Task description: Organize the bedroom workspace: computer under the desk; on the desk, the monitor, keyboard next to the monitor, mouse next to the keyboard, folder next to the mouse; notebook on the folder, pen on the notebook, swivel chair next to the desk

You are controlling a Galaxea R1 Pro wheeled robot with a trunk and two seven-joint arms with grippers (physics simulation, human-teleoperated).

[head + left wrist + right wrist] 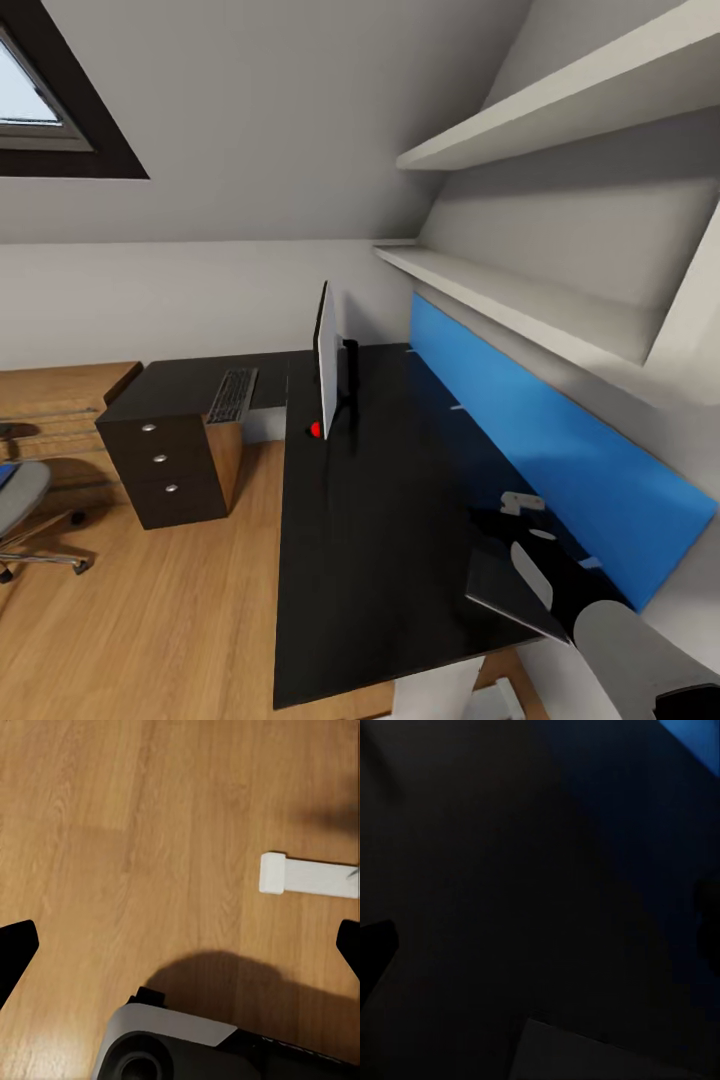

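Observation:
The black desk [380, 540] runs along the right wall. On it the thin monitor [327, 365] stands edge-on to me. The keyboard [232, 395] lies on the desk's far wing, above the drawer unit [165, 465]. A grey notebook [505, 590] rests at the desk's near right corner, and its corner [585, 1057] sits just beneath my right gripper [540, 937], which is open and empty. The swivel chair [22, 500] stands at the left edge with a blue sliver of the folder [5, 474] on its seat. My left gripper [180, 949] hangs open over the floor. The red mouse shows on the desk by the monitor; computer and pen are out of view.
A long blue wall panel [540, 440] lines the wall behind the desk, under two white shelves [520, 290]. My right arm [625, 645] reaches over the desk's near corner. In the left wrist view, a white desk foot [307, 875] lies on the wood floor beside my base [210, 1050].

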